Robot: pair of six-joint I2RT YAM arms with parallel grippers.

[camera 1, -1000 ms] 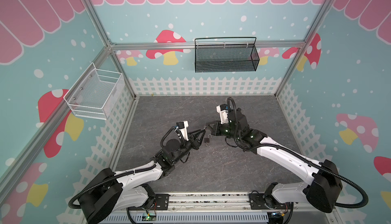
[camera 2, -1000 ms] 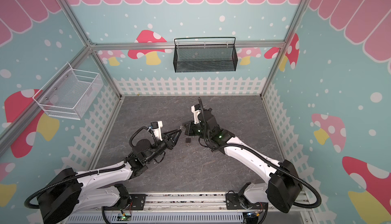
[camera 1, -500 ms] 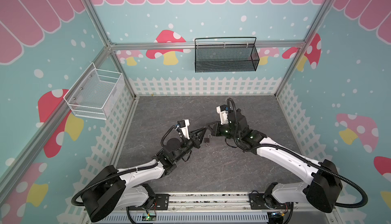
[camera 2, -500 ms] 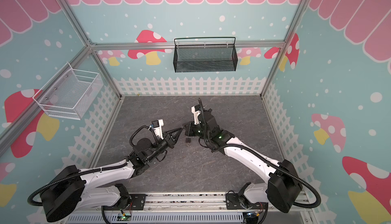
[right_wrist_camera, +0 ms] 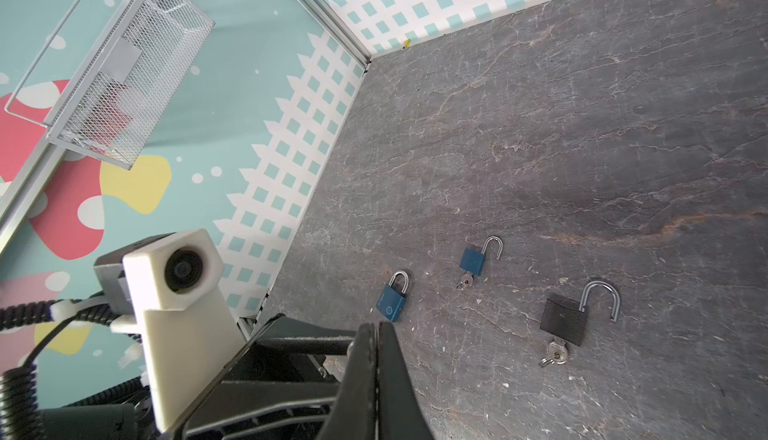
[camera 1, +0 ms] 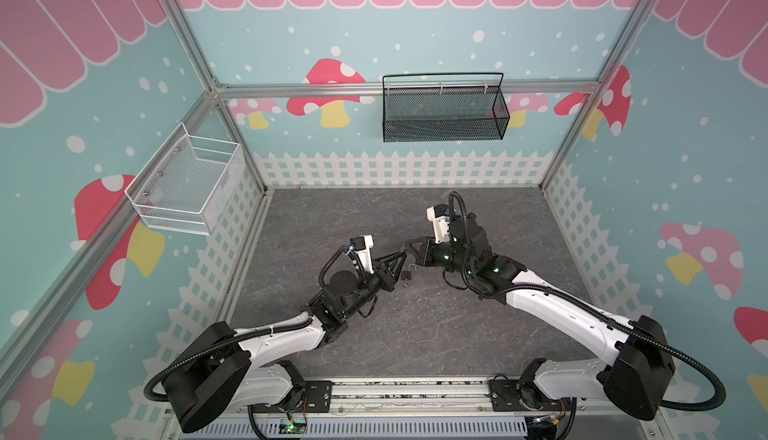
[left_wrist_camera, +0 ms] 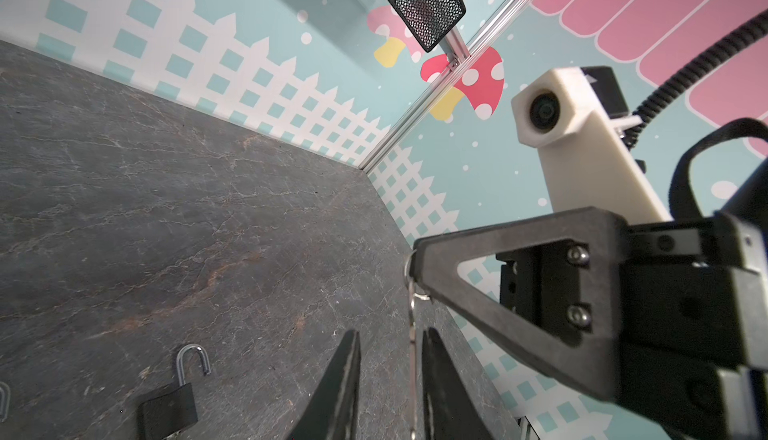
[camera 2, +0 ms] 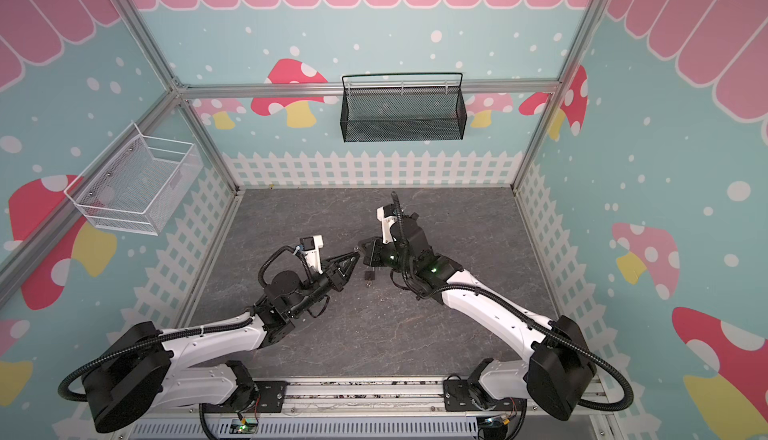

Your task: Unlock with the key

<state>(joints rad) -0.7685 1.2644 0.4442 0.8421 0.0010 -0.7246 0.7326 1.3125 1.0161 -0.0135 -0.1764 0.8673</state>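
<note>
While the right gripper (left_wrist_camera: 417, 257) pinches the key ring (left_wrist_camera: 409, 269) tight, the key (left_wrist_camera: 411, 334) hangs inside the left gripper (left_wrist_camera: 388, 334), whose jaws stand a little apart. If they close crooked, the key may twist away or drop onto the table (left_wrist_camera: 166, 209).
</note>
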